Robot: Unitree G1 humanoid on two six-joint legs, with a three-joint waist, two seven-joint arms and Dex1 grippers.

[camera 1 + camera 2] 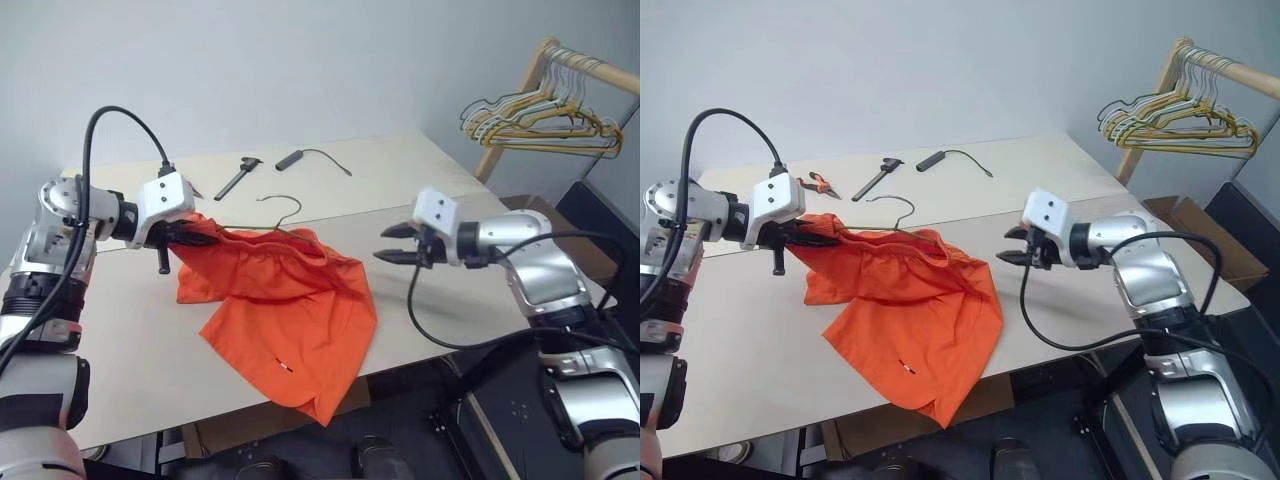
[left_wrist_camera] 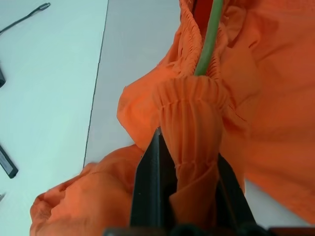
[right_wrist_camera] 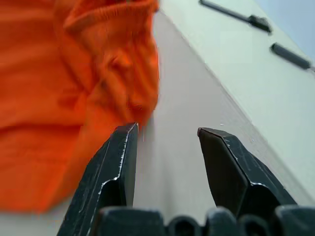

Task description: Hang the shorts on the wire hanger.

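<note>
The bright orange shorts [image 1: 290, 300] lie spread on the table [image 1: 120, 350], with one leg hanging over the front edge. My left gripper [image 1: 205, 235] is shut on the gathered waistband [image 2: 197, 123] at the shorts' left end and lifts it slightly. The wire hanger [image 2: 209, 39] runs inside the waistband, and its hook [image 1: 285, 205] sticks out behind the shorts. My right gripper [image 1: 395, 245] hovers open just right of the shorts, apart from the cloth. Nothing sits between its fingers [image 3: 123, 147].
At the back of the table lie a black tool [image 1: 238, 178], a black cabled stick [image 1: 290, 159] and red-handled pliers [image 1: 820, 184]. At the back right, a wooden rack holds a bunch of hangers [image 1: 540, 115]. A cardboard box [image 1: 1200, 225] stands right of the table.
</note>
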